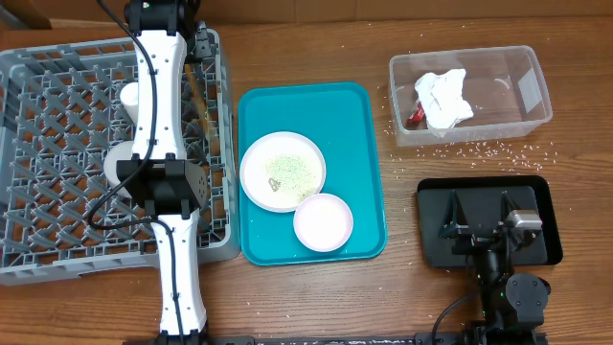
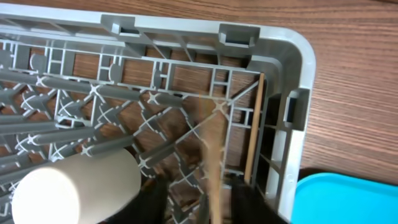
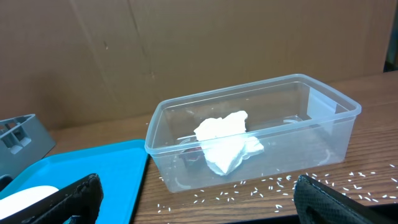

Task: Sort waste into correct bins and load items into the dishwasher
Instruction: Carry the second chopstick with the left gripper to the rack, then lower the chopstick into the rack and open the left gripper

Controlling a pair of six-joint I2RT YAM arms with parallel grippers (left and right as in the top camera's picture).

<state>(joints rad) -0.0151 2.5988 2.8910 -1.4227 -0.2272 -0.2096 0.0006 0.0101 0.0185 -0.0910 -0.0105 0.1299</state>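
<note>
Large square grey plastic lattice dish rack (image 1: 29, 249) at the bench's left edge holds a small white cup (image 2: 74, 190) lying on its side. At the rack's far right corner the left fingers (image 2: 158, 208) flank a blurred thin wooden chopstick (image 2: 214, 168); whether they grip it cannot be told. Right fingers (image 3: 78, 196), spread wide open, hang above the shallow black rectangular tray (image 1: 551, 206) at the near right corner. The clear rectangular plastic tub (image 1: 536, 91), far right corner, contains the crumpled white paper napkin (image 1: 445, 96) and red-and-white wrapper (image 1: 414, 117).
</note>
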